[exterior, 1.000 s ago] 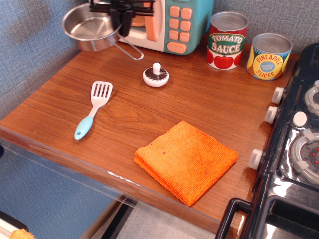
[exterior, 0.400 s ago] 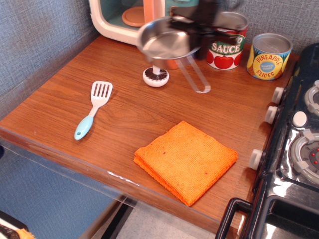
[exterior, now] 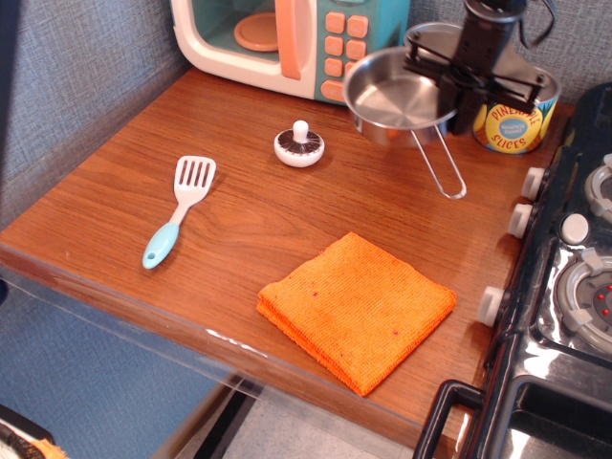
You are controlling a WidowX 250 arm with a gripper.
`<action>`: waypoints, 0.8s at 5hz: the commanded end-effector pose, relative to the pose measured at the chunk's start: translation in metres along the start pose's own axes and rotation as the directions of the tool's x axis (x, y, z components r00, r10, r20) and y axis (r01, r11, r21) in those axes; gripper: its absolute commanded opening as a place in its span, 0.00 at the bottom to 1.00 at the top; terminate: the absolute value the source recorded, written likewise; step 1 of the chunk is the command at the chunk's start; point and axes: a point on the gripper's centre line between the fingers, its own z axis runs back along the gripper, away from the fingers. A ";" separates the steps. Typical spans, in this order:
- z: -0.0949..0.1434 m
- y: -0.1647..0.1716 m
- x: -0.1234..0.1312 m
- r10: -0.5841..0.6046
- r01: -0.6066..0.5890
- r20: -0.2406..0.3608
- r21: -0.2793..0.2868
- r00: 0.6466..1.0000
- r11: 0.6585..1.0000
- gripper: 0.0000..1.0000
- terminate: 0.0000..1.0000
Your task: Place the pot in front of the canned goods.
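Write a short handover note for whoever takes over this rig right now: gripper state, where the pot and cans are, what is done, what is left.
Gripper: shut on the pot's right rim, carrying it.
Pot: held upright, apparently above the counter, in front of the cans, its wire handle pointing toward the counter's near edge.
Cans: at the back right. The pineapple can shows behind the gripper; the tomato can is almost wholly hidden behind the pot and gripper.
Done: pot picked up and brought over to the cans.
Left: lower it onto the counter just in front of the cans, open the gripper, back away.

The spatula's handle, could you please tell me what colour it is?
Light blue, below a white slotted blade; the slotted plastic spatula shows clearly in the observation.image view.
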 end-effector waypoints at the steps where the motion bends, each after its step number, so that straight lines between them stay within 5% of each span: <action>1: -0.014 -0.004 -0.024 -0.016 0.016 -0.036 -0.006 0.999 1.000 0.00 0.00; 3: -0.037 0.013 -0.050 0.038 -0.038 -0.131 0.005 0.991 0.999 0.00 0.00; 4: -0.040 0.021 -0.053 0.051 -0.054 -0.147 -0.017 0.988 0.998 1.00 0.00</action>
